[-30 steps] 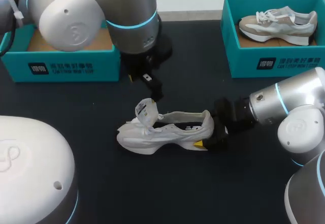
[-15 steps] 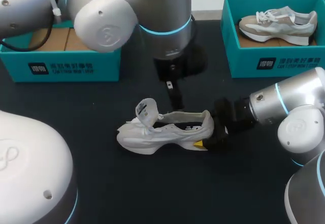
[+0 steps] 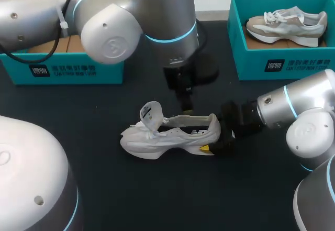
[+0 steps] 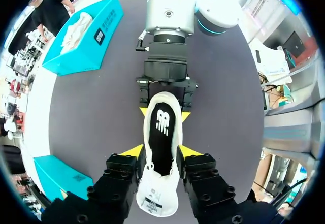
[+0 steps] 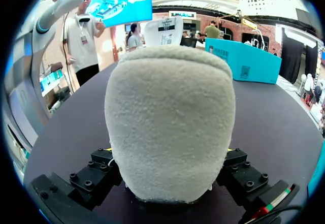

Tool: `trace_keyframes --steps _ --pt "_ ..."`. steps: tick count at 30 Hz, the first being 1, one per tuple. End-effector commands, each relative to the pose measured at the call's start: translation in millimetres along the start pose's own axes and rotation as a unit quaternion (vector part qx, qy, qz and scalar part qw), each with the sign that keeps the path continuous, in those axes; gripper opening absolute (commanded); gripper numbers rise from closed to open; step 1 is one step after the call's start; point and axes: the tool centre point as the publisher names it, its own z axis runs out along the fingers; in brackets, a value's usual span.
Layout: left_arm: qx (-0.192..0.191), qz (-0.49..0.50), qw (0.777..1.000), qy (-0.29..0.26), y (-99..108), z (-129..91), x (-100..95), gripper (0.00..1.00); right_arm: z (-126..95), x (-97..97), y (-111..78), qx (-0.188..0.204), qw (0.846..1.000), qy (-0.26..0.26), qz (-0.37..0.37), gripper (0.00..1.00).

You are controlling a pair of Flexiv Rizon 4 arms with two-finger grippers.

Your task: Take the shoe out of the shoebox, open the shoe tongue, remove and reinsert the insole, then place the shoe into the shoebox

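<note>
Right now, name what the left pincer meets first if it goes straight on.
The white shoe: the left pincer straddles its open mouth, so probably the black insole; depth unclear.

White shoe (image 3: 170,135) stands upright, tongue (image 3: 150,114) flipped open.

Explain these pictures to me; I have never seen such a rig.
Two robot arms work at a black table. One picture looks down from overhead; the two round ones come from a camera on each wrist. A white shoe sits on the table, tongue raised. The right gripper is shut on its heel, which fills that wrist's picture. The left gripper hangs open above the shoe's opening. Behind stand a teal left shoebox and a right shoebox holding a beige shoe.
</note>
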Motion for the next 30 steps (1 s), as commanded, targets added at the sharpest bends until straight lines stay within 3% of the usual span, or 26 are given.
trace_keyframes --steps 1,13,19,30 --pt "0.002 0.0 1.0 0.001 1 1 -0.6 0.0 0 0.4 0.9 0.002 1.0 -0.001 0.0 0.0" --pt "0.002 0.0 1.0 0.001 1 1 -0.6 0.0 0 0.4 0.9 0.002 1.0 -0.001 0.0 0.0" --pt "0.033 0.021 0.998 0.042 2 34 -1.8 0.0 0 0.4 0.9 0.002 1.0 -0.001 0.0 0.0" --pt "0.03 0.055 0.994 0.09 -6 72 -1.9 0.0 0 0.4 0.9 0.002 1.0 -0.001 0.0 0.0"
